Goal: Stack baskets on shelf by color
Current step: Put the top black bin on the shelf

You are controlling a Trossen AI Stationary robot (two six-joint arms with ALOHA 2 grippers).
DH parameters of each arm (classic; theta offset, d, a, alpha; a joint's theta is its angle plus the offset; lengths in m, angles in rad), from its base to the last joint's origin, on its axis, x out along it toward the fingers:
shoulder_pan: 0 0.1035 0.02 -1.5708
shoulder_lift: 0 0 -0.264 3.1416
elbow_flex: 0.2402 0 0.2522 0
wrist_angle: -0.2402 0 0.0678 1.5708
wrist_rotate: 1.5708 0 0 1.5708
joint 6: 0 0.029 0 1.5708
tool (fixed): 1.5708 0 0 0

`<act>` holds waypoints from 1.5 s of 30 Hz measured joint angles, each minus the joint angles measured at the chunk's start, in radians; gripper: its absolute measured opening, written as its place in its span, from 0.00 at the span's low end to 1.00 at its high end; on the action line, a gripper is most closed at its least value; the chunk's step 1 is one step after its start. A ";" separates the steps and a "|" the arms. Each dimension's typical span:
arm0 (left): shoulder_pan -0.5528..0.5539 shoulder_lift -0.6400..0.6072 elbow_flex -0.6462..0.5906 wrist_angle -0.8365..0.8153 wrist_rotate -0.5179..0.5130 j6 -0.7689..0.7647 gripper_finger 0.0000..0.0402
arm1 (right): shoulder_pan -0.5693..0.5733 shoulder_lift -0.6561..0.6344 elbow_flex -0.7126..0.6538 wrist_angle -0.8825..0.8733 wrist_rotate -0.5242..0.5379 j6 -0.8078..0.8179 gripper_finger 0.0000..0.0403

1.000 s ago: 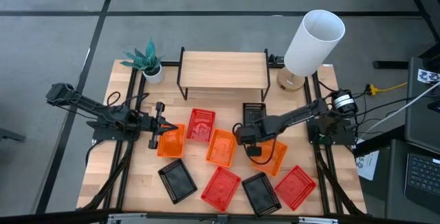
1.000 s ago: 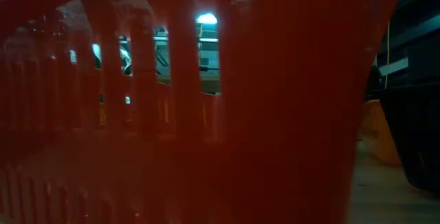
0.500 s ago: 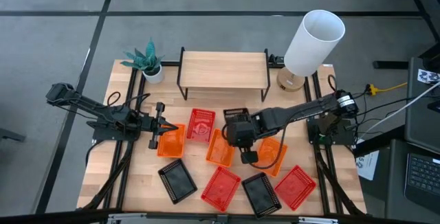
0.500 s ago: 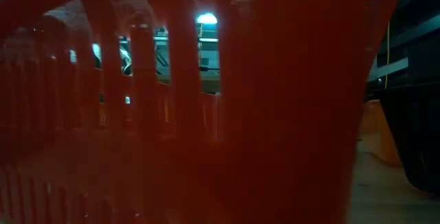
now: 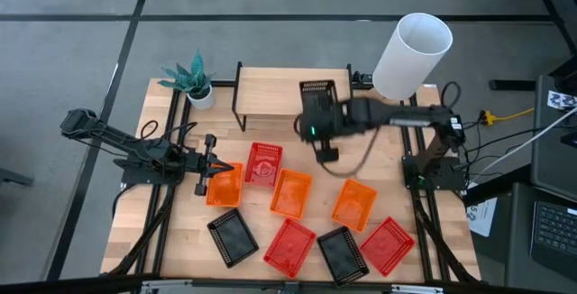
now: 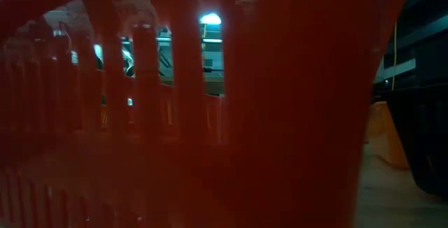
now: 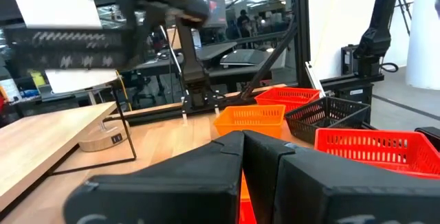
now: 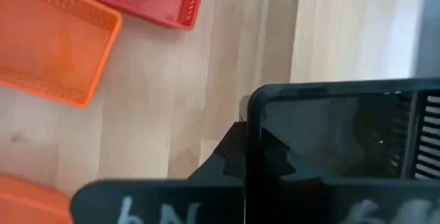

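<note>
While the high view places the right gripper (image 5: 316, 105) over the right half of the shelf (image 5: 270, 91), clenched on a black basket (image 5: 316, 89) held above the plank, the right wrist view adds that its fingers (image 8: 237, 145) pinch that basket's rim. The left gripper (image 5: 209, 161) waits in front of the shelf's left end, beside an orange basket (image 5: 224, 186); its fingertips look pressed together in the left wrist view. A red basket (image 6: 210, 116) fills the low view.
</note>
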 joint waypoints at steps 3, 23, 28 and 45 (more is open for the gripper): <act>0.000 0.000 0.000 0.000 0.000 0.000 0.00 | -0.121 0.000 -0.042 0.060 -0.137 -0.069 0.00; 0.000 0.000 0.000 -0.003 0.000 0.009 0.00 | -0.352 0.002 -0.210 0.137 -0.160 -0.132 0.00; 0.000 0.000 0.000 -0.003 0.000 0.009 0.00 | -0.353 0.001 -0.210 0.130 -0.154 -0.130 0.00; 0.000 0.000 0.000 -0.003 0.000 0.008 0.00 | -0.352 0.001 -0.208 0.128 -0.155 -0.077 0.24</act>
